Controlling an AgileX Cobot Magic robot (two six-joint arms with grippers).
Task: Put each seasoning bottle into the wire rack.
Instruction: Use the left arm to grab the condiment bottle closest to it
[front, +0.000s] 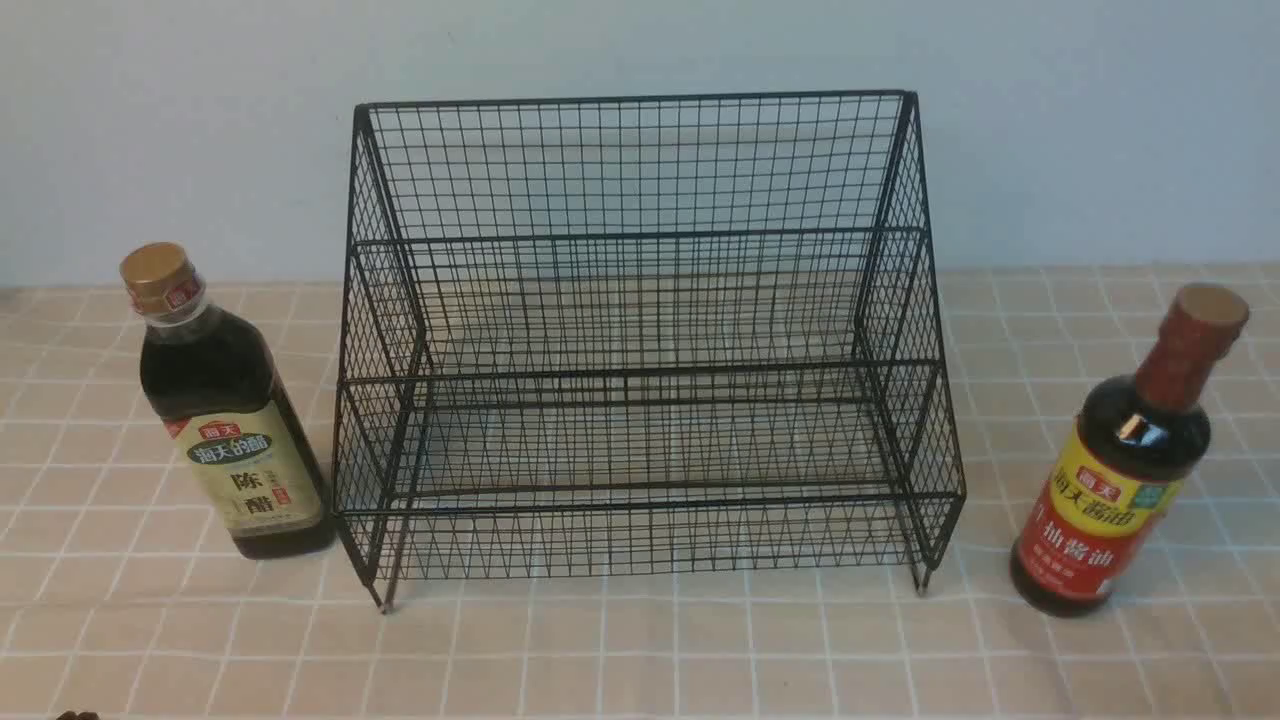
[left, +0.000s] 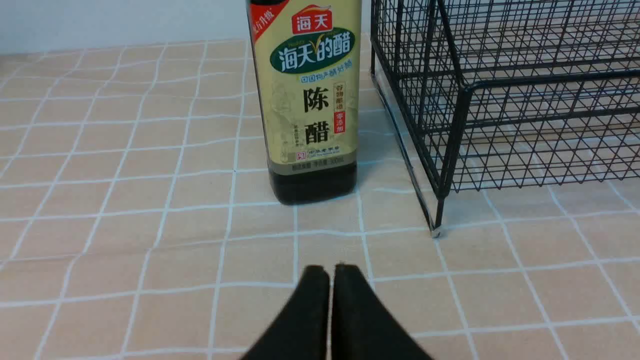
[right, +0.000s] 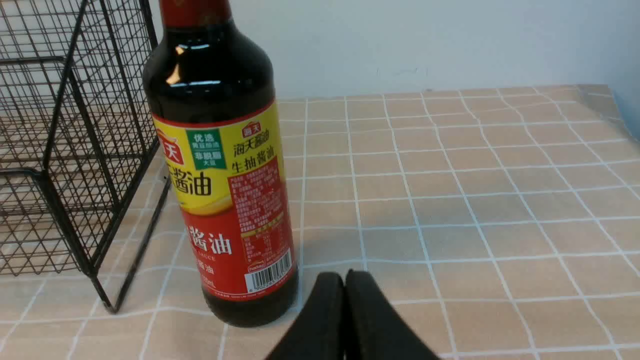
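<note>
Left pincer (left: 328, 270) and right pincer (right: 344, 277) pressed together, empty; vinegar bottle (left: 310, 100) and soy bottle (right: 220, 165) tops cropped in wrist views.

Black wire rack (front: 640, 237): thin metal mesh, the coating dull with a faint sheen. The gold-capped bottle (front: 235, 430) has a clear, smooth body (glass or plastic, cannot tell) and a satin, paper-like label. The red-capped bottle (front: 1120, 480) is glossier, with sharp highlights on its dark shoulder and a slick label. Underneath, a checked tablecloth (front: 640, 650) — matt, softly wrinkled. The wall (front: 1100, 100) is flat and matt. Left gripper (left: 328, 272) and right gripper (right: 344, 280) — smooth matt black.
</note>
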